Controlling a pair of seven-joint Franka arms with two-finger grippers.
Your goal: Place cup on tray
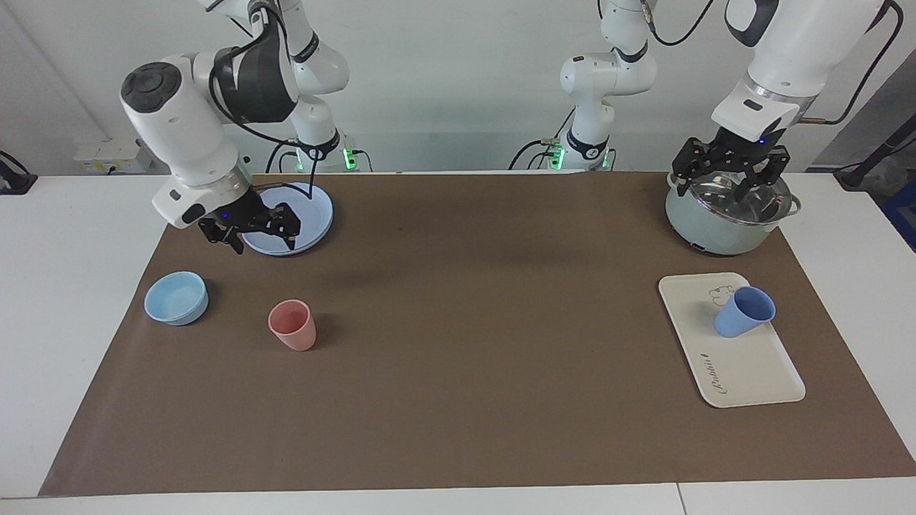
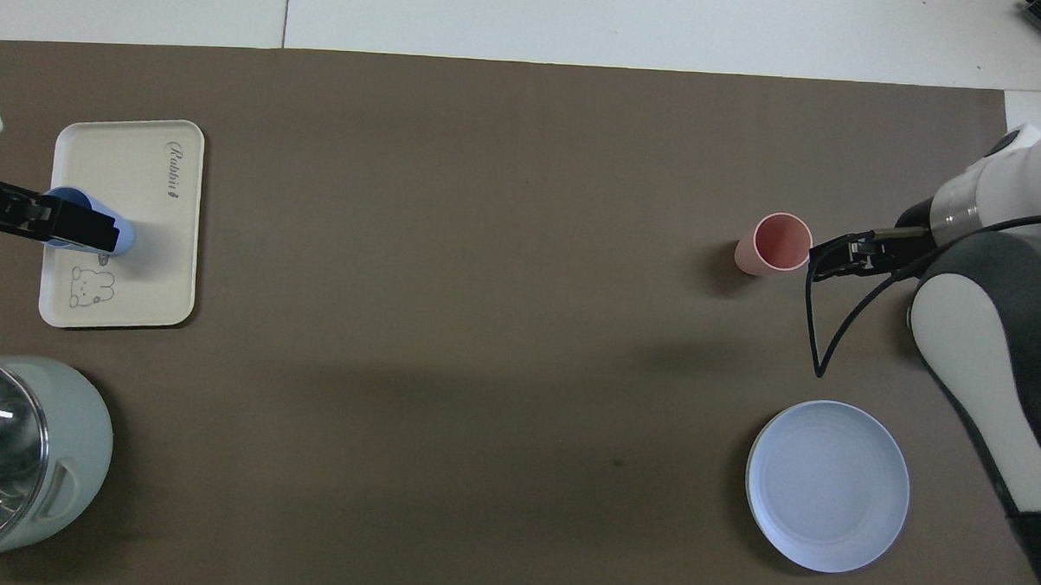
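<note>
The periwinkle-blue cup [image 1: 744, 311] stands on the cream tray [image 1: 751, 372], beside the bear drawing, toward the left arm's end of the table. In the overhead view the cup [image 2: 124, 234] is partly covered by the left gripper's dark fingers [image 2: 77, 223], and the tray [image 2: 155, 228] shows around it. The facing view shows the left gripper [image 1: 723, 184] open and raised in the air by the pot, clear of the cup. High above the table near the pink tumbler hangs the right gripper [image 1: 263, 239], open and holding nothing.
A salmon-pink tumbler [image 1: 292, 324] and a squat light-blue bowl [image 1: 176, 297] stand toward the right arm's end. The round blue plate [image 1: 311, 211] lies nearer the robots there. A pale green pot with a glass lid [image 1: 723, 225] sits nearer the robots than the tray.
</note>
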